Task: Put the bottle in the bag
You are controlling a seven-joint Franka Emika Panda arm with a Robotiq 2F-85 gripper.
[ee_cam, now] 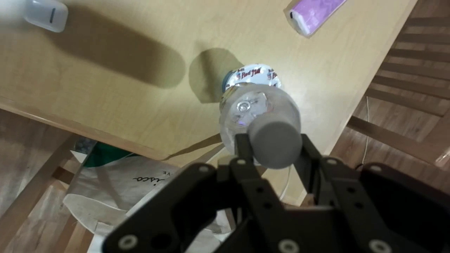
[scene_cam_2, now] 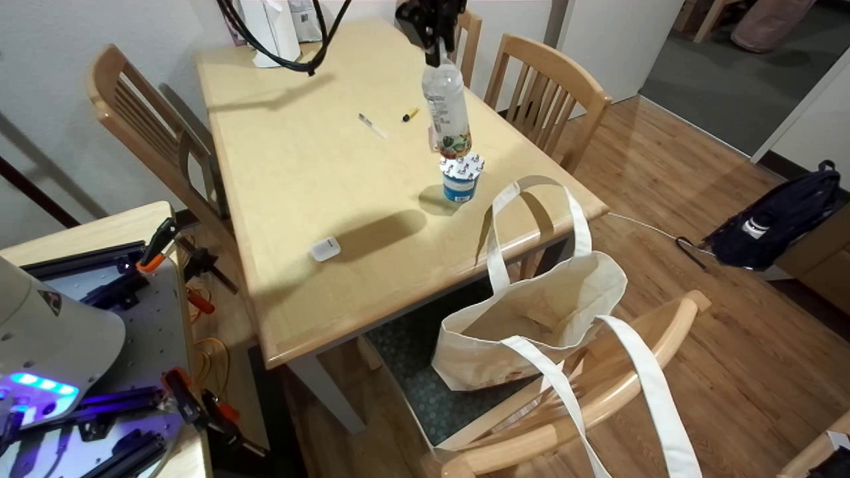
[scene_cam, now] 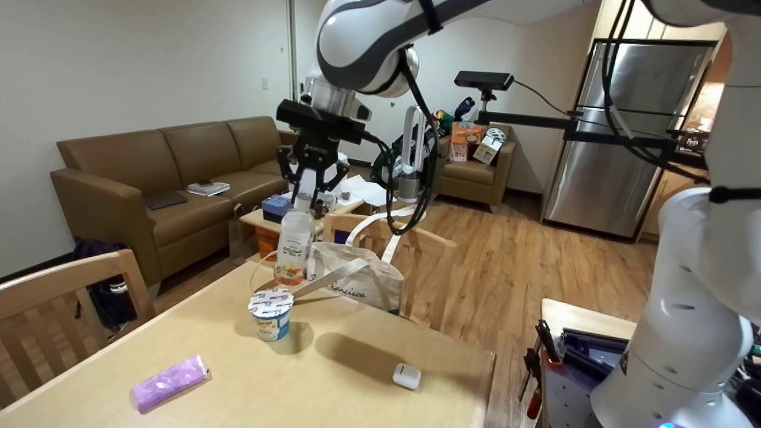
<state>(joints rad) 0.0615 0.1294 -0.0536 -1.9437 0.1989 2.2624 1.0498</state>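
Bottle [scene_cam: 294,246] hangs pinched by its top in our claw [ee_cam: 275,144], so we'd better swing it high past those straps [scene_cam_2: 498,265], then ease it into the bag [scene_cam_2: 481,358].

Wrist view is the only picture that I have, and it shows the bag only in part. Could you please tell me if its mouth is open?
Observer: Yes. In an exterior view, the bag shows its mouth open, facing up.
Operator: Thank you. And my load, is its base in the air?
Observer: It is. In both exterior views, the bottle hangs with its base off the table.
Operator: Is there anything on the table that my picture leaves out?
Observer: Yes, in an exterior view a slim pale pen and a yellow marker lie there.
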